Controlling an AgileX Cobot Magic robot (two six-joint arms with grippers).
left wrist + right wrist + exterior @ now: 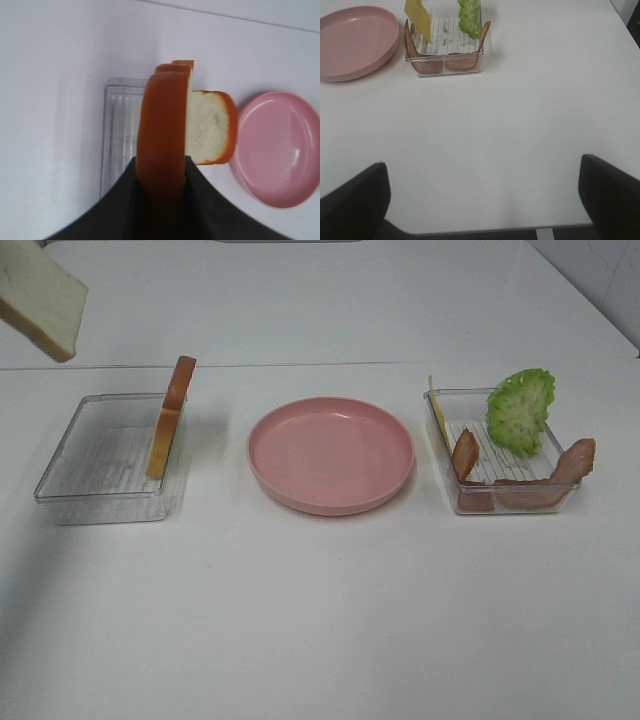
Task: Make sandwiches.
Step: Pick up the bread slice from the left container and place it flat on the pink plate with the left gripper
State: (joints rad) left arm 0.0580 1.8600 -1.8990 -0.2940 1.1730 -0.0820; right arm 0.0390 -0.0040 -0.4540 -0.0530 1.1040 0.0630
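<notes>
a bread slice [40,300] is gripped edge-on in the left tool [162,175], whose jaws are closed tight on its orange crust. in the high view it is held up off the worktop [320,630], at 10 o'clock of the left tray [70,475]. a second slice [168,425] is stood on edge in that tray, leaned against the wall on the tray's 3 o'clock side. the pink plate [330,455] is set mid-worktop, with the left tray at its 9 o'clock and the right tray [488,468] at its 3 o'clock, each apart from it. in the right tray, cheese [437,408] is propped upright at the 9 o'clock wall, and lettuce [520,410] is stood toward 1 o'clock. bacon [545,490] strips are laid along the 6 o'clock wall and up at both near corners. the right tool [482,197] is spread wide with nothing between its fingers. it is hung over open worktop toward 5 o'clock of the right tray, well apart from it.
</notes>
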